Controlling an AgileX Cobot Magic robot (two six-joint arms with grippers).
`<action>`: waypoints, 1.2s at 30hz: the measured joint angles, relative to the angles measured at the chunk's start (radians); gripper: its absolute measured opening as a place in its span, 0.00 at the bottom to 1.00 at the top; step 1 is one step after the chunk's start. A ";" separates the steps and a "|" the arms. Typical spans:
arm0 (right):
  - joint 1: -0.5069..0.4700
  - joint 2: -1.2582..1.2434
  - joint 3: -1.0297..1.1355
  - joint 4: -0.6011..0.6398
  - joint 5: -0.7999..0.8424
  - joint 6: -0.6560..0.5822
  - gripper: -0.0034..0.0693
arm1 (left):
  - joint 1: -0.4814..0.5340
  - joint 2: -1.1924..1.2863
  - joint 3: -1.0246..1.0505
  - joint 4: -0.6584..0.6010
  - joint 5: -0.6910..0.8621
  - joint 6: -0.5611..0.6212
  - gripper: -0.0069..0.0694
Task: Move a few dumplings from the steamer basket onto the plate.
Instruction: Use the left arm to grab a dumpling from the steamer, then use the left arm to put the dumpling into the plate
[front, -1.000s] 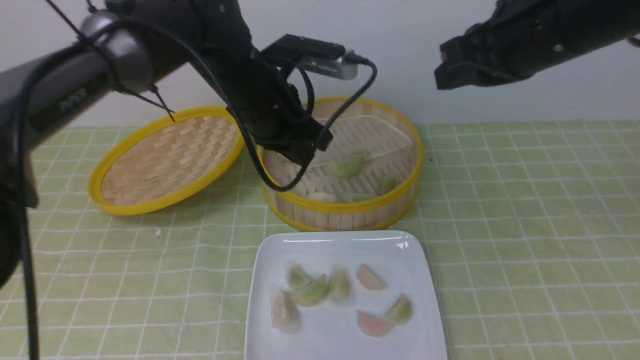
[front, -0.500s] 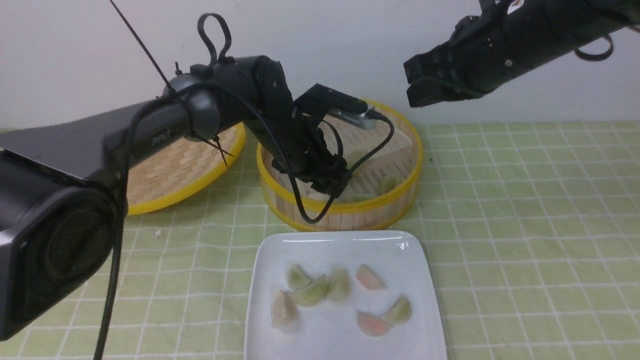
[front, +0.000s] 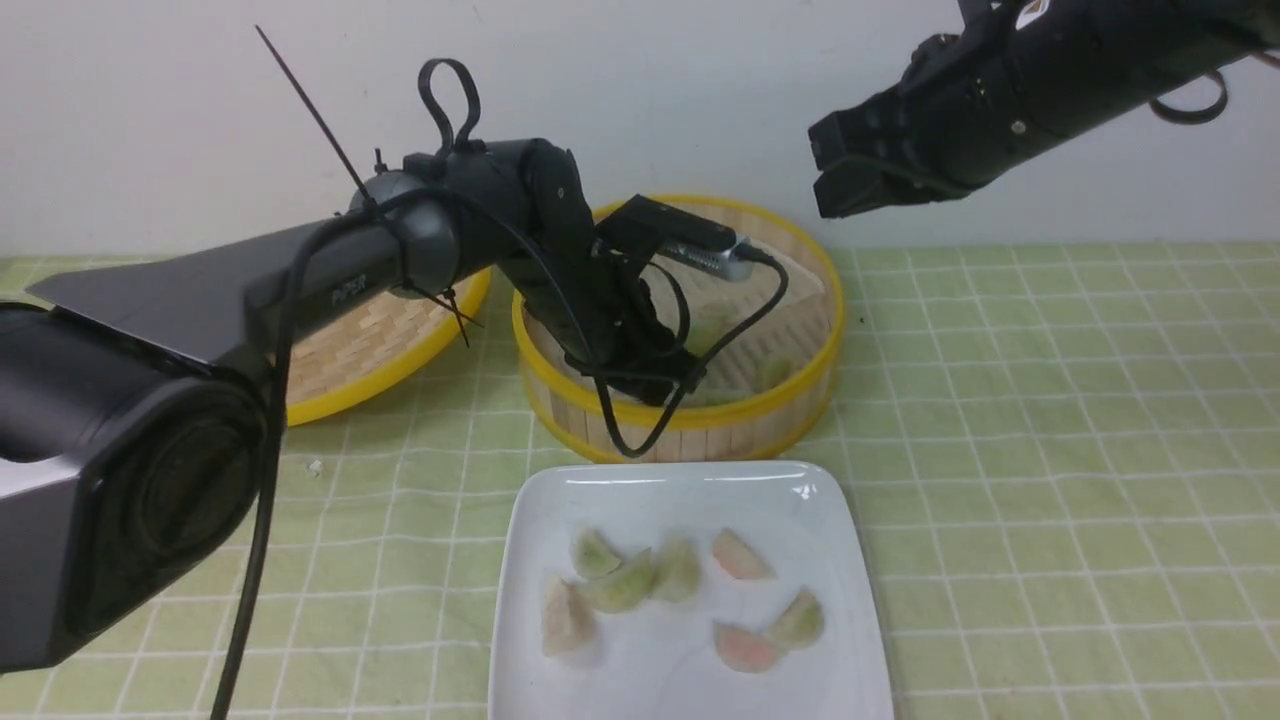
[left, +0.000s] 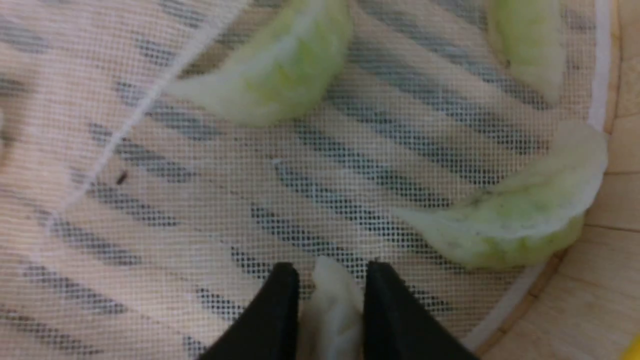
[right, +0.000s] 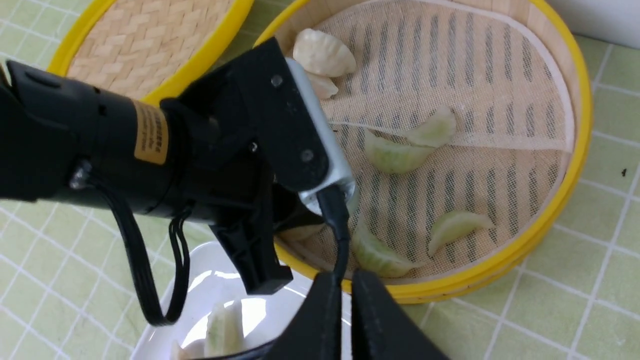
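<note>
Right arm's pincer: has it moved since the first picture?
Yes. In the front view, the right pincer has shifted left and lower, its tips now left of the steamer basket's right edge.

Lid, shallow and round (front: 370, 345): woven in pale bamboo, edged with a yellow rim; partly hidden in the front view. Its woven face is turned toward the camera, and it is seen tilted.

Cloth, light green (front: 1050, 450): patterned with a grid of white lines; spread flat over the work surface. A small dark speck (front: 861, 320) and a small whitish speck (front: 315, 467), too small to be identified, are seen on it, well apart.

Wall, plain and whitish (front: 720, 90): seen behind the cloth.
</note>
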 joint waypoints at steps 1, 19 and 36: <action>0.000 0.000 0.000 0.000 0.006 0.000 0.08 | 0.000 -0.002 -0.020 0.003 0.028 -0.011 0.28; 0.000 -0.028 0.000 -0.001 0.019 0.000 0.08 | 0.000 -0.201 -0.314 0.074 0.383 -0.090 0.28; 0.000 -0.212 -0.005 -0.127 0.025 0.000 0.08 | 0.000 -0.471 0.364 -0.059 0.383 -0.112 0.28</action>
